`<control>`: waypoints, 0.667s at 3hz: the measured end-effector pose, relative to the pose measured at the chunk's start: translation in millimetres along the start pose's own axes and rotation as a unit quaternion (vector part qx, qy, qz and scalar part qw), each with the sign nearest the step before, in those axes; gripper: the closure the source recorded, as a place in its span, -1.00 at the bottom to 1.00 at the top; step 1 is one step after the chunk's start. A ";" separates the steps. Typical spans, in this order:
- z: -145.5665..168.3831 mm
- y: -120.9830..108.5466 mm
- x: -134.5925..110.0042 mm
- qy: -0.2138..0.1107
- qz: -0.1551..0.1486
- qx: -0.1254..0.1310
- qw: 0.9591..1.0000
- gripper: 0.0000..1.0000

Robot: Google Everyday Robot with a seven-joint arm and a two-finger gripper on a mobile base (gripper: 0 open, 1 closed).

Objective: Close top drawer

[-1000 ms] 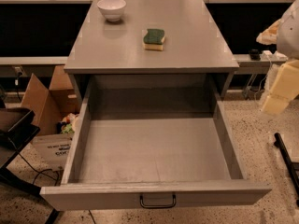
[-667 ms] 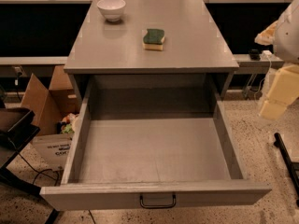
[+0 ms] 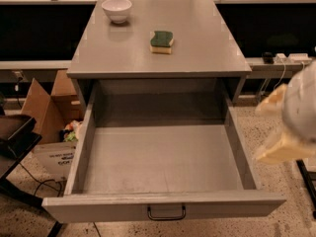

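Observation:
The top drawer [image 3: 163, 205] is a wide grey drawer pulled far out of the grey cabinet [image 3: 158, 58] toward me. Its deep box is empty, and a small dark wire handle [image 3: 166, 213] sits at the centre of its flat front. My gripper [image 3: 270, 128] is a blurred cream and white shape at the right edge of the camera view. It is just outside the drawer's right side wall [image 3: 241, 152], about level with it, and apart from it. It holds nothing that I can see.
A white bowl [image 3: 117, 9] and a green and yellow sponge [image 3: 162, 41] lie on the cabinet top. An open cardboard box [image 3: 47, 112] and a dark chair [image 3: 12, 137] stand on the floor to the left. A dark stand leg [image 3: 307, 181] is at the lower right.
My arm has moved down along the right edge, from beside the cabinet top to beside the drawer's right wall, and now shows blurred. The drawer has not moved.

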State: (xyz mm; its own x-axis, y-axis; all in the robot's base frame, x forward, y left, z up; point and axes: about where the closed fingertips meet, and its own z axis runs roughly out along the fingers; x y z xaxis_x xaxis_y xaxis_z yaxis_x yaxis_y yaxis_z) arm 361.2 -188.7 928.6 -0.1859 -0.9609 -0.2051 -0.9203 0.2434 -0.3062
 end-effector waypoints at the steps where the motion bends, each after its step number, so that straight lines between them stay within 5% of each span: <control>1: 43.6 69.9 33.7 0.001 0.018 -0.022 1.000 0.46; 2: 90.0 127.2 68.0 0.002 0.056 -0.063 0.996 0.92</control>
State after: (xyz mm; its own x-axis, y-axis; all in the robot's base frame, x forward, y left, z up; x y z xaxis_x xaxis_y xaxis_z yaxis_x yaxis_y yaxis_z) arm 262.4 -211.2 792.0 -0.2914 -0.9289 -0.2284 -0.9293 0.3315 -0.1626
